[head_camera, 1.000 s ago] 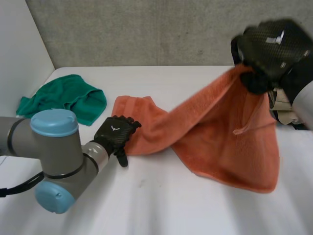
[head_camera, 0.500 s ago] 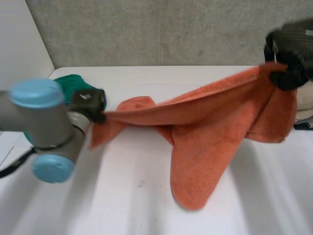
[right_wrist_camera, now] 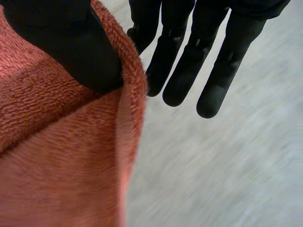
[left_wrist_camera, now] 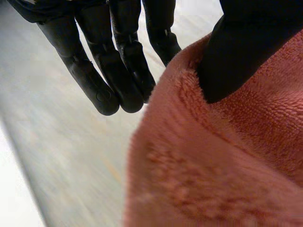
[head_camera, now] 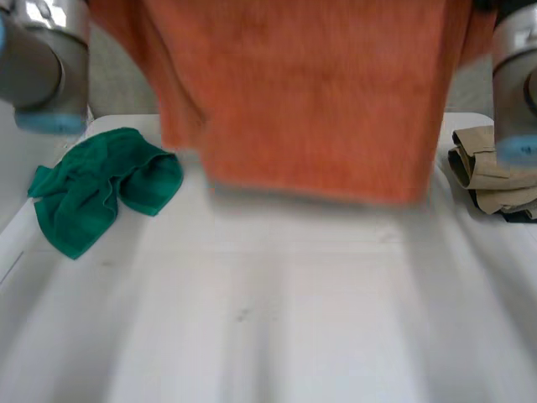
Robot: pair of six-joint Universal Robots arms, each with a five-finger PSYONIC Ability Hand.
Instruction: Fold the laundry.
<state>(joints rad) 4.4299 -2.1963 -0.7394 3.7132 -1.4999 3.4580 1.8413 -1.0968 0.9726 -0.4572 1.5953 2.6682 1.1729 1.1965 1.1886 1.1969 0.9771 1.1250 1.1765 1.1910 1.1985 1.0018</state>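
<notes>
Left hand (left_wrist_camera: 118,61), right hand (right_wrist_camera: 199,56) hold orange towel (head_camera: 310,101) aloft
Thumbs pin its upper edge to straight fingers; long edge crosswise, hanging right of the green cloth (head_camera: 101,189).

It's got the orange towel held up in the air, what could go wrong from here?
The left hand and right hand each pinch the orange towel by a thumb near its edge, so a corner could slip. Laid down off-centre, it might cover the green cloth or the beige clothes.
</notes>
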